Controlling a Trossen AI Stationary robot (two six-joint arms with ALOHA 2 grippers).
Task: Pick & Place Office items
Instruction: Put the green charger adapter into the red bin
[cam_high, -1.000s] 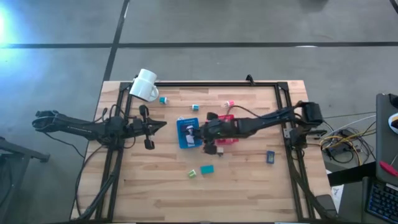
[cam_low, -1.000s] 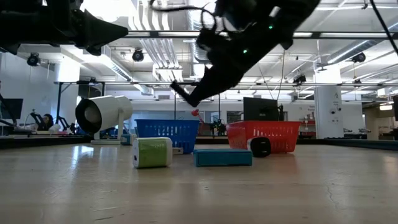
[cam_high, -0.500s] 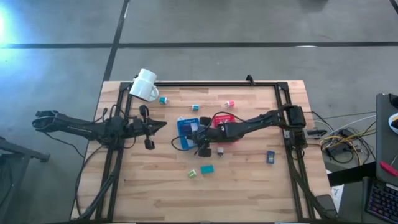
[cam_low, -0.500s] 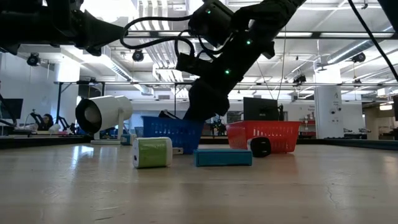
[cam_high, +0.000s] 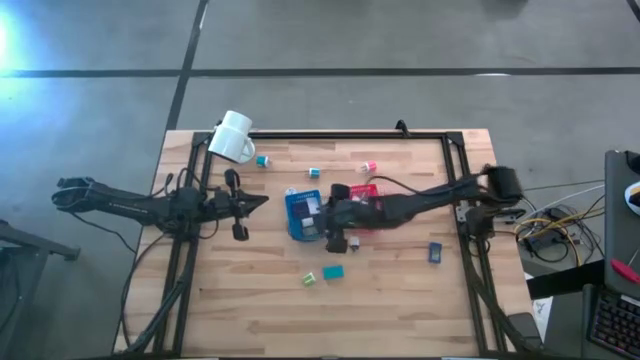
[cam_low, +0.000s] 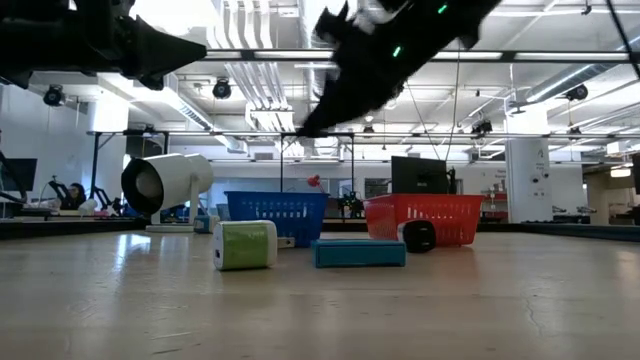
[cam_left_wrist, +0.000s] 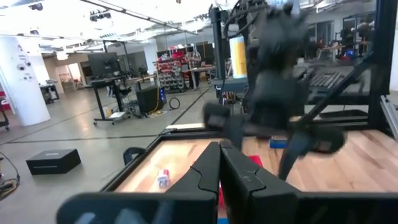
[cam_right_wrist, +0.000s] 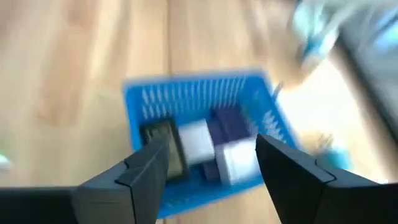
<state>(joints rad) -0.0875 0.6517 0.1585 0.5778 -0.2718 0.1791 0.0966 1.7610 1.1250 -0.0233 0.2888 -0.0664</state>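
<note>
- Two fingers of the right gripper (cam_right_wrist: 208, 171) stand well apart, gripping nothing, above the blue tray (cam_right_wrist: 140, 96)
- Several office items (cam_right_wrist: 214, 146), white, purple and dark, lie inside that tray
- Lifting straight clear of the tray would avoid snagging its wall
- Left gripper (cam_high: 262, 200) waits pinched shut, beside the tray
- Tray contents blur; count unclear

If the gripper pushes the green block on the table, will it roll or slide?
The green block probably slides: in the low view it looks boxy, resting flat on the table. It seems small and light, so it may skid or twist. Its rounded corners might let it tip.
</note>
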